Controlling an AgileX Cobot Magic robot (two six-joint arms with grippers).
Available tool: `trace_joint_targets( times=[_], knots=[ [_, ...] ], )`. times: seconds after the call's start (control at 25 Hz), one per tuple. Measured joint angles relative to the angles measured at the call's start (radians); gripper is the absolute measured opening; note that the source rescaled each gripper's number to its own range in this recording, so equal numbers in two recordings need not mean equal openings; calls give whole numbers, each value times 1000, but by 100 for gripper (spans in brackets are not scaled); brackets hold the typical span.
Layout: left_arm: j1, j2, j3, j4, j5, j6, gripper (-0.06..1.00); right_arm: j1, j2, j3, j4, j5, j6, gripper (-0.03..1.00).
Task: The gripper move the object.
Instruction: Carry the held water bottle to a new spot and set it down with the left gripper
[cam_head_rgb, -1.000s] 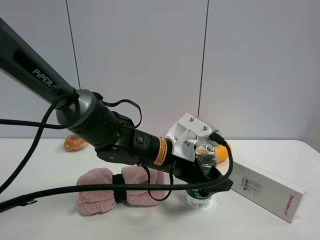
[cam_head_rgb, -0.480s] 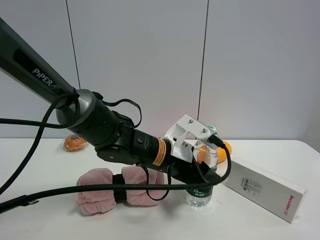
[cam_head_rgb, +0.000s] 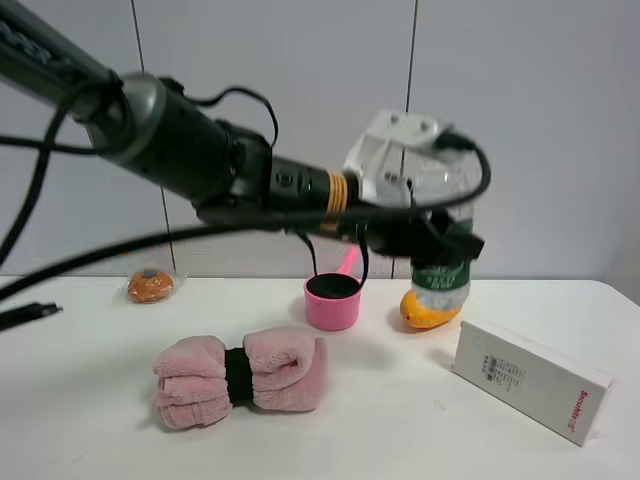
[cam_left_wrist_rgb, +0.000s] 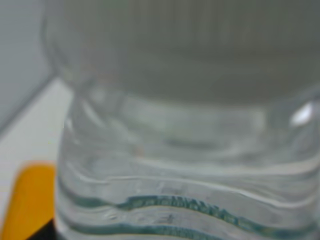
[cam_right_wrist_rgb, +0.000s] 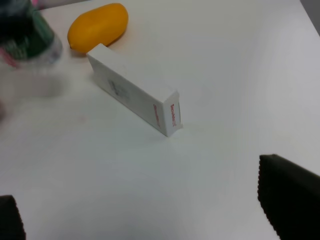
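Note:
My left gripper (cam_head_rgb: 440, 238), a black claw on a thick dark arm with a white bracket and an orange band, reaches across to the right of the middle. It is shut on the clear water bottle (cam_head_rgb: 441, 285) and holds it upright in the air, well above the table. The bottle's green label and base hang below the fingers. In the left wrist view the bottle (cam_left_wrist_rgb: 190, 150) fills the picture, blurred. The right wrist view shows the bottle (cam_right_wrist_rgb: 30, 37) blurred. My right gripper (cam_right_wrist_rgb: 150, 215) is open and empty, well above the table.
A pink cup (cam_head_rgb: 332, 300) stands behind the middle of the table. A yellow fruit (cam_head_rgb: 422, 312) lies under the lifted bottle. A white box (cam_head_rgb: 530, 380) lies at the right, a rolled pink towel (cam_head_rgb: 238, 372) at the front left, an orange item (cam_head_rgb: 150, 287) at the far left.
The left arm has risen steeply with the bottle in its gripper. The bottle went from standing on the table to hanging in the air. The pink cup and yellow fruit now show.

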Motion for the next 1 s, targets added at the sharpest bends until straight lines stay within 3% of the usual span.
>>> trace_joint_targets(
  times=[0.12,0.28,0.44,0.6,0.76,0.92,1.0],
  knots=[
    [19,-76,-49,114,13,-132,1,0,0,0,0,0,0,100],
    [69,-163,-58,242,122,-290,1,0,0,0,0,0,0,100],
    [148,-183,-52,282,262,-454,1,0,0,0,0,0,0,100],
    [227,-184,2,154,441,-477,1,0,0,0,0,0,0,100],
    [290,-184,87,-38,630,-328,1,0,0,0,0,0,0,100],
    [343,-164,135,-226,662,-143,1,0,0,0,0,0,0,100],
    [352,-144,136,-280,645,-78,1,0,0,0,0,0,0,100]
  ],
)
